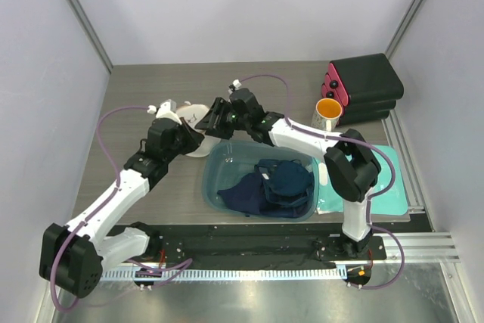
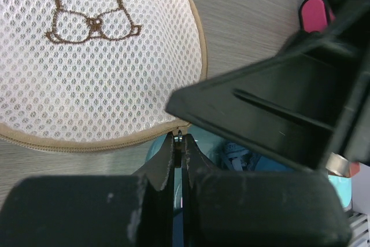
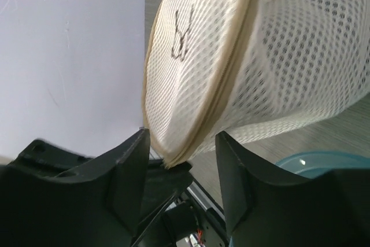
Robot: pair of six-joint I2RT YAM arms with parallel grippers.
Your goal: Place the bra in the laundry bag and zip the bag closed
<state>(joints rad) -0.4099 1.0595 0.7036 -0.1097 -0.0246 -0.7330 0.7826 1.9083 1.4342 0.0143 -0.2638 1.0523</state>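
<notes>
The laundry bag [image 2: 87,56] is a cream mesh round pouch with a brown bra emblem and a tan zipper rim. It is held up off the table by my left gripper, over the table's middle left [image 1: 198,144]. My left gripper [image 2: 179,142] is shut on the small zipper pull at the bag's lower rim; it also shows in the top view [image 1: 195,135]. My right gripper [image 3: 182,163] is open, and the bag's rim [image 3: 191,102] sits between its fingers [image 3: 130,169] without a pinch. From above, the right gripper [image 1: 214,120] is just right of the bag. The bra is not in view.
A teal bin [image 1: 215,160] with a heap of navy clothes [image 1: 276,183] sits just in front of the bag. An orange-topped cup [image 1: 328,110] and a black-and-red case [image 1: 367,85] stand at the back right. A flat teal pouch [image 1: 382,179] lies at the right.
</notes>
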